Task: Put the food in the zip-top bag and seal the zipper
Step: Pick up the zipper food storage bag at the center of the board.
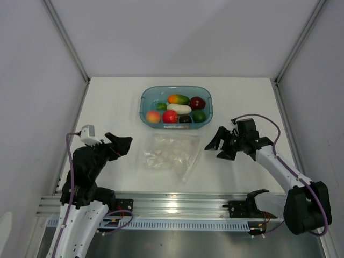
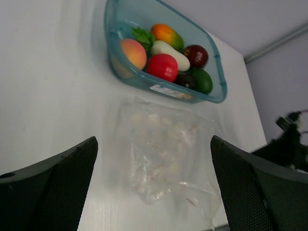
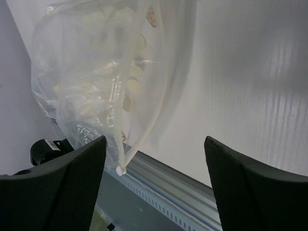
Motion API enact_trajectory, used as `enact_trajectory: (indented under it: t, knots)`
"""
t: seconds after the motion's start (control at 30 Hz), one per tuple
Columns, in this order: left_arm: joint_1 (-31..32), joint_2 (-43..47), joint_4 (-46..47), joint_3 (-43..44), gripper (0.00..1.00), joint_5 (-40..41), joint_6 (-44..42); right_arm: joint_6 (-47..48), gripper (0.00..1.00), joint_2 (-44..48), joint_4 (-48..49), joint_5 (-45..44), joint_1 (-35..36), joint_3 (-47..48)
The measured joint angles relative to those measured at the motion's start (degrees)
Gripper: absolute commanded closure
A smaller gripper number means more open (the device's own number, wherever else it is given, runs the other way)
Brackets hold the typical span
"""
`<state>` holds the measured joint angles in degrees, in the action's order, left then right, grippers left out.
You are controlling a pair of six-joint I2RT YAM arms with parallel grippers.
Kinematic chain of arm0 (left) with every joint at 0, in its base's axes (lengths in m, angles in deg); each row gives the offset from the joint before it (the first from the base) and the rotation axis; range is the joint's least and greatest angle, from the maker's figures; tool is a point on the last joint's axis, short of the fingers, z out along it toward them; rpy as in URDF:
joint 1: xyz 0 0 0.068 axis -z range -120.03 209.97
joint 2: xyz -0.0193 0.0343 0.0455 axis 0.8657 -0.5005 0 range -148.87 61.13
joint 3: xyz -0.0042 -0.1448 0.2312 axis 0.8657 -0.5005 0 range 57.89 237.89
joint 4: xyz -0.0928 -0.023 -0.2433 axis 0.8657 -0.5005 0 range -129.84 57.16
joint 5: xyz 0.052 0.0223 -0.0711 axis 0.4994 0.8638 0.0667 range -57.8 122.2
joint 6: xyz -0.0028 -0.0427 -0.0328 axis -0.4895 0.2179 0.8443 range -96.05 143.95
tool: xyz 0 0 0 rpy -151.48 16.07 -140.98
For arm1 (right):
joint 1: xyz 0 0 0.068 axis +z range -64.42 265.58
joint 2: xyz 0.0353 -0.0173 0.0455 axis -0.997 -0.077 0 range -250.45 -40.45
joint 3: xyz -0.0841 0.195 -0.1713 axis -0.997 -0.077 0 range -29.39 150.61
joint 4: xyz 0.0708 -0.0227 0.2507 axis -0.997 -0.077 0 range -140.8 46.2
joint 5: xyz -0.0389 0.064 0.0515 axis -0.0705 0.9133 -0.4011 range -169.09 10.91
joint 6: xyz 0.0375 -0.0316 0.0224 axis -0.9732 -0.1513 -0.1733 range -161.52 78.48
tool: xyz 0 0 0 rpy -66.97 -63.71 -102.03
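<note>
Left jaws and right jaws both spread wide, gripping nothing, flanking the zip-top bag [image 1: 169, 152], which lies flat on the surface [image 1: 115, 102]. The food [image 1: 177, 109] sits piled in the teal tub [image 1: 143, 107] just beyond.

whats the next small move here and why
Probably ease the right gripper forward onto the zip-top bag's edge and pinch it. Its jaws stand open with that edge just ahead, the bag lies flat and ungripped, and the food all sits in the tub, so the mouth likely needs lifting first.
</note>
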<state>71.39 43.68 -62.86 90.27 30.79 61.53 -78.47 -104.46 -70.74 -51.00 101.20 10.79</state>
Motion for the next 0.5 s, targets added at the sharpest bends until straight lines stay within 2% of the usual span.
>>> enact_trajectory:
  t: [0.1,0.23,0.37,0.5]
  knots:
    - [0.02,-1.49,-0.17,1.7,0.01,-6.6,-0.09,-0.98,0.25,-2.58,1.14,0.57,-0.2,-0.94]
    - [1.22,-9.51,-0.02,3.52,0.0,-14.34,-0.07,-2.29,0.31,-2.49,4.09,1.05,-0.55,-4.13]
    - [5.77,-11.52,-0.74,3.48,0.01,-15.61,0.0,-2.89,0.35,-4.0,8.31,2.43,-0.63,-7.98]
    - [11.76,-10.95,-2.58,5.25,0.01,-12.26,-0.04,-2.89,0.41,-7.48,12.35,3.58,-0.35,-9.7]
